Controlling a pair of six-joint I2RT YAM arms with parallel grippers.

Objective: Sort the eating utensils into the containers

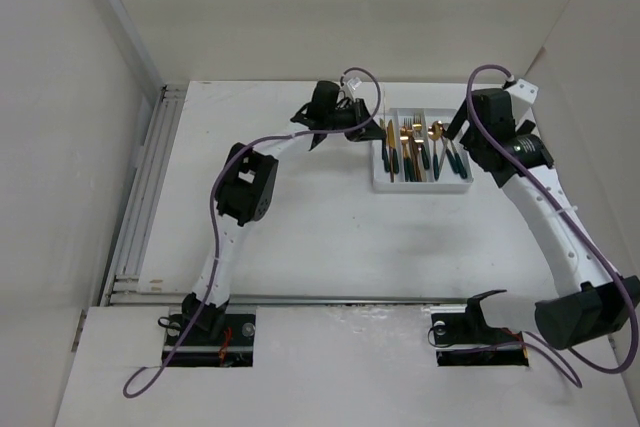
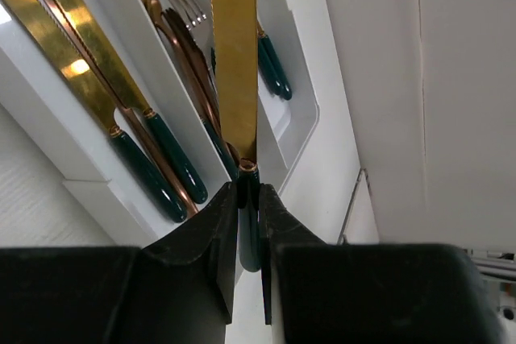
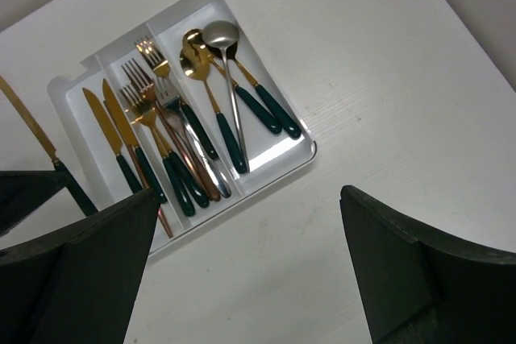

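Observation:
The white three-compartment tray (image 1: 378,183) sits at the far middle-right of the table. It holds gold knives (image 3: 113,126) in one side compartment, forks (image 3: 161,110) in the middle and spoons (image 3: 230,78) in the other side. My left gripper (image 2: 250,207) is shut on the dark green handle of a gold knife (image 2: 234,62), blade pointing away from the tray; it stands at the tray's left edge (image 1: 368,127). That knife also shows in the right wrist view (image 3: 28,122). My right gripper (image 3: 250,255) is open and empty, above the table just beside the tray's right end (image 1: 462,147).
White walls enclose the table on the left, back and right. A grey rail (image 1: 150,177) runs along the left edge. Bare table surface (image 1: 380,247) lies in front of the tray.

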